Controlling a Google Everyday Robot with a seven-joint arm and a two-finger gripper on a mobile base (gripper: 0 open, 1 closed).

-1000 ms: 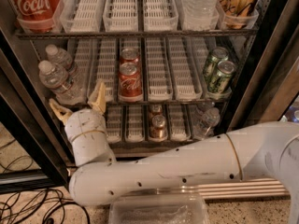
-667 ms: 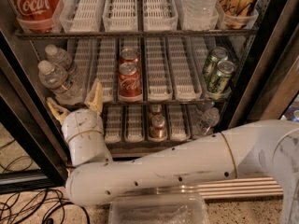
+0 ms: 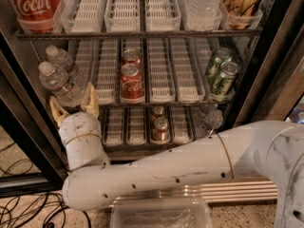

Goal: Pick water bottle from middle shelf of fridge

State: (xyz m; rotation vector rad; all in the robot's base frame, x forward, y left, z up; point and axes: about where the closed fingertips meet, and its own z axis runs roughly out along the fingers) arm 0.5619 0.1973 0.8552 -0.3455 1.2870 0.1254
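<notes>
Open claw (image 3: pixel 74 106) poised at the water bottle (image 3: pixel 61 85) on the left end of the middle shelf (image 3: pixel 159 75) of the fridge (image 3: pixel 251 191).

The water bottle is small, clear and ribbed, with a white screw cap, and it leans toward the upper left in the leftmost lane; a second bottle (image 3: pixel 61 58) of the same kind lies just behind it. Right below its base, the claw's two tan fingers (image 3: pixel 90 99) stand spread wide with nothing between them. The right one overlaps the bottle's lower edge, though I cannot tell whether they actually touch. Further right on the same shelf, two red cans (image 3: pixel 131 80) sit one behind the other in a white slotted tray. Near the right end stand two green cans (image 3: pixel 222 72), well apart from the claw. The white arm (image 3: pixel 180 163) crosses in front of the lower shelf.
</notes>
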